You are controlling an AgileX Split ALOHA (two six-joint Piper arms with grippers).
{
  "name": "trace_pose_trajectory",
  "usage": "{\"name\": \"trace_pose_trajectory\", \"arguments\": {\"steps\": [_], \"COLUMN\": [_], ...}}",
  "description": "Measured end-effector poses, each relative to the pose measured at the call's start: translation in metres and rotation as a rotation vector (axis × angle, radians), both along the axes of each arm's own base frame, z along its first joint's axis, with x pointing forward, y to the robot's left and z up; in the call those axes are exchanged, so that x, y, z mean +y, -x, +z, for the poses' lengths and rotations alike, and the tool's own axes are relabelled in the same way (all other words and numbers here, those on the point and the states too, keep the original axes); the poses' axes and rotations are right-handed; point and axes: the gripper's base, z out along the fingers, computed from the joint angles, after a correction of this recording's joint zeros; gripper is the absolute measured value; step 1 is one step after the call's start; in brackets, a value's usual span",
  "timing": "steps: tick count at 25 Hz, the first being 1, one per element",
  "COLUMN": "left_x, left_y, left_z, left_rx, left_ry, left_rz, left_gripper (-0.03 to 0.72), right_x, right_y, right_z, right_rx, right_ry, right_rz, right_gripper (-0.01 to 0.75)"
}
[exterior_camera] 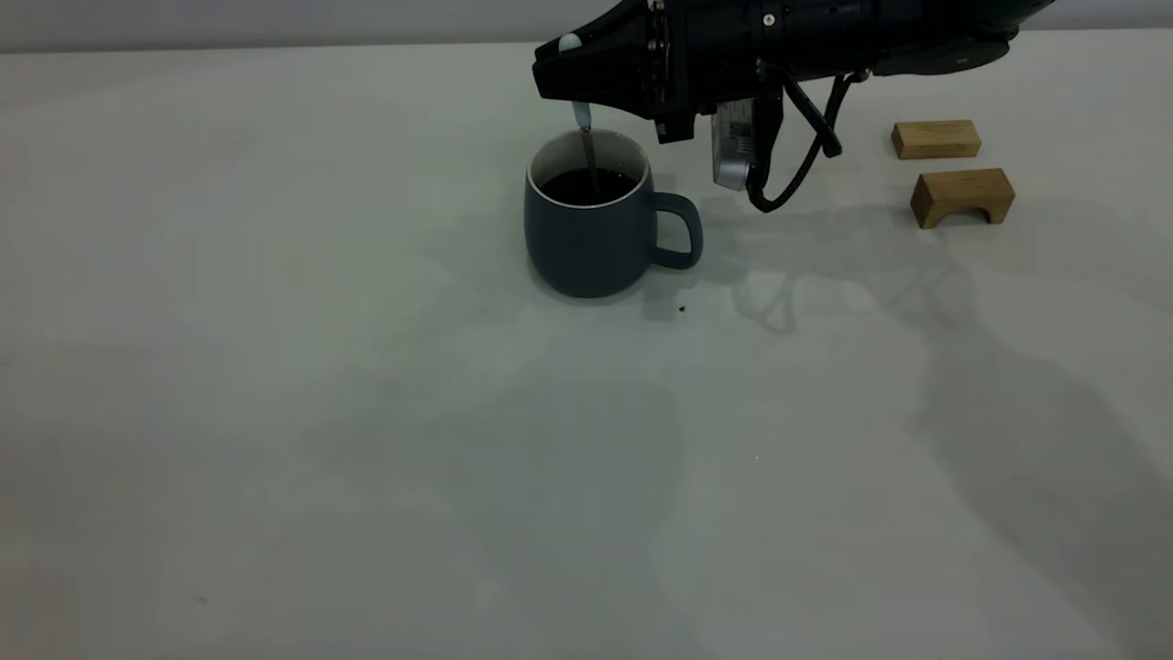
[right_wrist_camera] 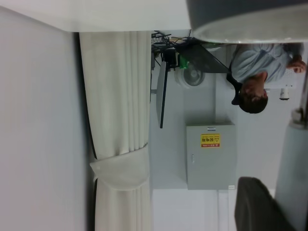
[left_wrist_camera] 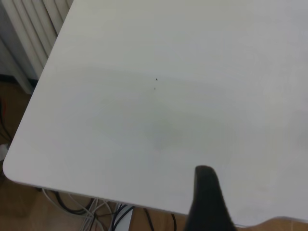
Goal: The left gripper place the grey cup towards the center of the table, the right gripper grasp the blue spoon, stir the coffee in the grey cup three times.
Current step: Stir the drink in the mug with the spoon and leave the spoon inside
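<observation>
Off-white counter (exterior_camera: 367, 412) fills my exterior view, the cup (exterior_camera: 586, 229) near its middle, coffee (exterior_camera: 586, 186) inside. My right gripper (exterior_camera: 570, 73) pinches the spoon (exterior_camera: 585, 137) upright, bowl in the coffee. Two wooden blocks (exterior_camera: 948, 170) lie to the right. Only the right wrist view shows a curtain (right_wrist_camera: 120, 120) and a person (right_wrist_camera: 262, 72). My left gripper (left_wrist_camera: 207, 202) hangs over bare counter, empty; I cannot tell whether it is open or closed.

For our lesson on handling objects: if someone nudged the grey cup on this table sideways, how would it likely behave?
The grey cup would probably slide rather than tip, since its body is squat and rounded with a broad base. The coffee sits fairly high inside, so a sharp push might slosh it. The blue spoon, held by the right gripper, could knock the rim.
</observation>
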Motion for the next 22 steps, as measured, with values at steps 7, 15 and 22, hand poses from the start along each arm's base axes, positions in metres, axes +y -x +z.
{"name": "trace_pose_trajectory", "arguments": {"steps": [7, 15, 22], "left_x": [0.0, 0.0, 0.0], "left_y": [0.0, 0.0, 0.0], "left_z": [0.0, 0.0, 0.0], "left_rx": [0.0, 0.0, 0.0], "left_ry": [0.0, 0.0, 0.0], "left_rz": [0.0, 0.0, 0.0], "left_gripper": [0.583, 0.583, 0.583], "right_x": [0.0001, -0.0008, -0.0019], "right_y": [0.0002, -0.0012, -0.0018], "right_z": [0.0003, 0.0013, 0.0015], "right_rx": [0.006, -0.128, -0.168], "right_ry": [-0.004, 0.008, 0.013], "right_rz": [0.001, 0.016, 0.021], "right_gripper": [0.389, 0.501, 0.501]}}
